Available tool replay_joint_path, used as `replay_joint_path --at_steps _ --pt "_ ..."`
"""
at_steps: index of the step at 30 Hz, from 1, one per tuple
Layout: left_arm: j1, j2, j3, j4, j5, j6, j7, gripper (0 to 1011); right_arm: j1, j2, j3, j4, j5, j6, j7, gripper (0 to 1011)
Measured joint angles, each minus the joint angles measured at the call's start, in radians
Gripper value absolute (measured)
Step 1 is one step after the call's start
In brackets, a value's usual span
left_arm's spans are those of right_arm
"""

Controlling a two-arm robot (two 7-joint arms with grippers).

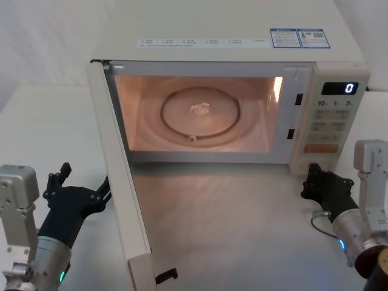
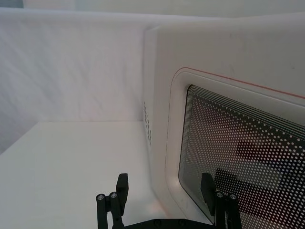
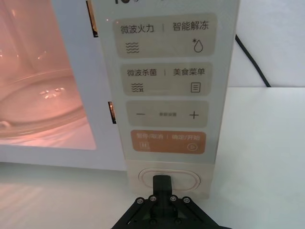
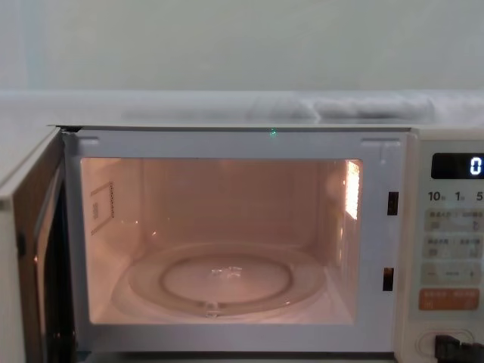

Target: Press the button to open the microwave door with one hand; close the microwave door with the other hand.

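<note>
The microwave door [image 1: 124, 200] stands wide open, swung out to the left, and the cavity glows pink. My left gripper [image 1: 82, 183] is open, just outside the door's outer face. In the left wrist view the door's [image 2: 228, 95] dark dotted window lies right beyond the open left gripper [image 2: 163, 191]. My right gripper [image 1: 312, 182] is shut, its tip at the bottom of the control panel. In the right wrist view the shut right gripper [image 3: 162, 182] points at the middle of the cream pill-shaped button [image 3: 183, 177]. The chest view shows the door [image 4: 23, 249] edge-on and the right gripper [image 4: 454, 349] at the button [image 4: 427, 342].
A glass turntable [image 1: 200, 115] lies in the lit cavity. The control panel [image 1: 330, 121] shows 0, with an orange key [image 3: 167, 142] above the button. A black cable [image 3: 250, 62] runs behind the microwave. The white table [image 1: 230, 224] stretches in front.
</note>
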Motion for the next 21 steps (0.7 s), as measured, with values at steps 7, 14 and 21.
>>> replay_joint_path --at_steps 7,14,21 --pt "0.0 0.0 0.0 0.0 0.0 0.0 0.0 1001 -0.013 -0.001 -0.003 -0.019 0.0 0.006 0.0 0" --pt "0.0 0.0 0.0 0.0 0.0 0.0 0.0 1001 -0.045 0.0 -0.008 -0.073 -0.003 0.016 -0.001 0" --pt "0.0 0.0 0.0 0.0 0.0 0.0 0.0 1001 -0.1 0.014 -0.011 -0.178 0.002 0.035 0.011 0"
